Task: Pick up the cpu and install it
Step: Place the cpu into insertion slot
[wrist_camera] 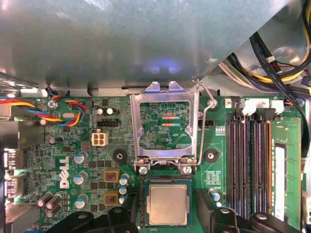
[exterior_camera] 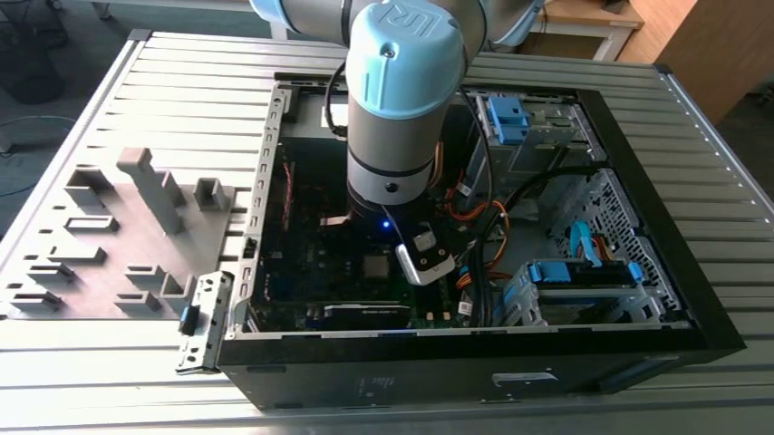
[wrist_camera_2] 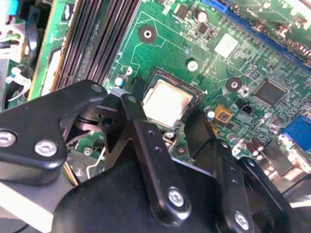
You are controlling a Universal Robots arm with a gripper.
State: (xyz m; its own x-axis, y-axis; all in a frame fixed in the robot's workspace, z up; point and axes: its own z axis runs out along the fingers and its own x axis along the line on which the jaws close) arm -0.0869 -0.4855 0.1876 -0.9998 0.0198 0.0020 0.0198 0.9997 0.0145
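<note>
Your hand (wrist_camera_2: 161,110) is low over the motherboard (wrist_camera: 73,160), inside the open computer case (exterior_camera: 484,362). Its two black fingers (wrist_camera_2: 146,141) are spread apart, and they pinch nothing. In both wrist views one finger stands on each side of the CPU socket, with the socket between them. I cannot tell if the fingers touch the socket frame.

The cpu (wrist_camera: 167,204) lies flat in the socket, with its silver-grey top facing up. It sits square to the socket's black border and is apart from both fingers.

The metal load plate (wrist_camera: 138,126) is swung open. It is hinged at the socket edge farther from the hand, and you can see the green board through its window. The thin wire lever (wrist_camera: 203,126) is raised beside the plate. The black memory slots (wrist_camera: 248,165) run next to the socket, on the same side as the lever. A twisted bundle of coloured wires (wrist_camera: 63,109) lies on the board on the other side of the plate.

In the exterior view, the arm (exterior_camera: 393,109) comes down from 12 o'clock into the middle of the case. The case lies on its side on the slatted metal table (exterior_camera: 181,82). At 9 o'clock from the case, just beside it, a grey fixture plate (exterior_camera: 109,245) with upright blocks rests on the table. Blue drive brackets (exterior_camera: 568,272) sit in the case at about 4 o'clock from the arm.
</note>
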